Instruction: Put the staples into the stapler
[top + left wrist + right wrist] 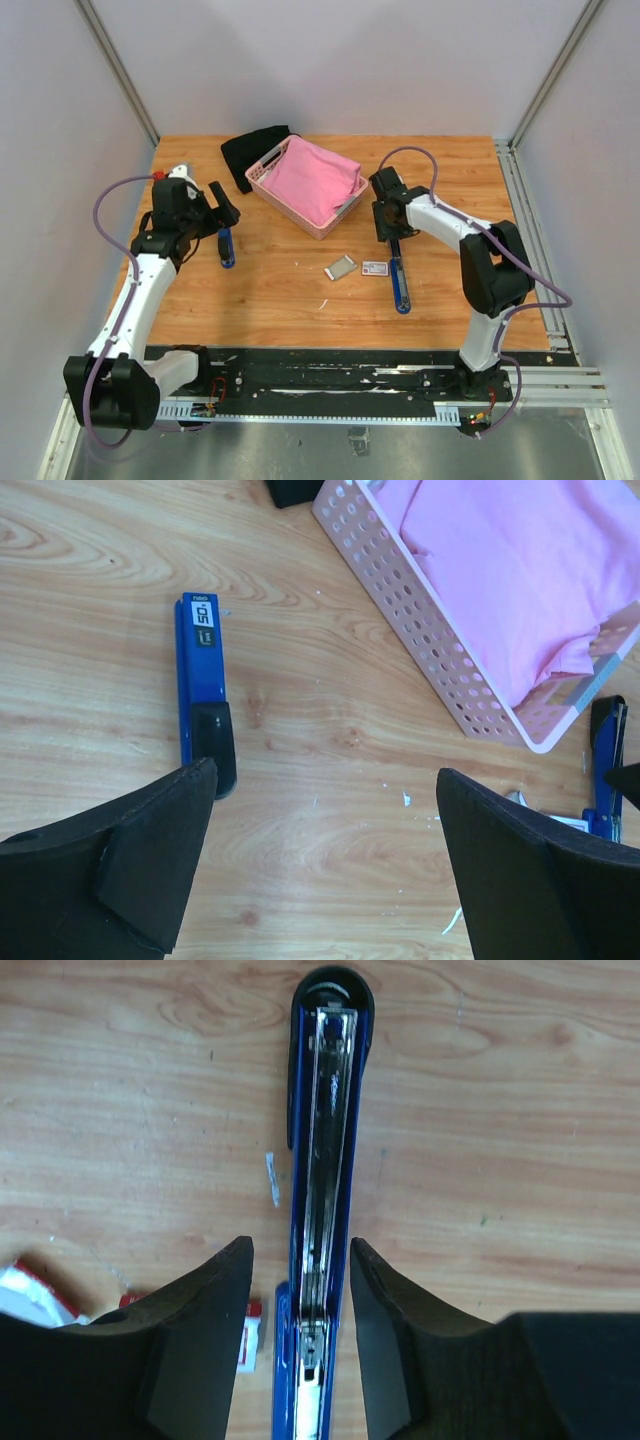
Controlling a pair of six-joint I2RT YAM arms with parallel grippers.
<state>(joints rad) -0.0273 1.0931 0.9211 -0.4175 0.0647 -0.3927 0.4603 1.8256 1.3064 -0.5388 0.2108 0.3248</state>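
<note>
Two blue staplers lie on the wooden table. One closed stapler [226, 247] [200, 680] lies just ahead of my left gripper [224, 206] [325, 780], which is wide open and empty above bare wood. The other stapler [400, 280] [325, 1160] lies opened flat, its metal staple channel facing up. My right gripper [392, 234] [300, 1260] is open and straddles this stapler's arm, with a gap on each side. The staples [340, 267], a small silvery block, lie on the table left of the white carton with red print [375, 268] [248, 1332].
A pink perforated basket [262, 180] [430, 640] holding a pink cloth [312, 178] stands at the back centre, with a black cloth [252, 152] behind it. Small white scraps lie on the wood [272, 1178]. Grey walls surround the table.
</note>
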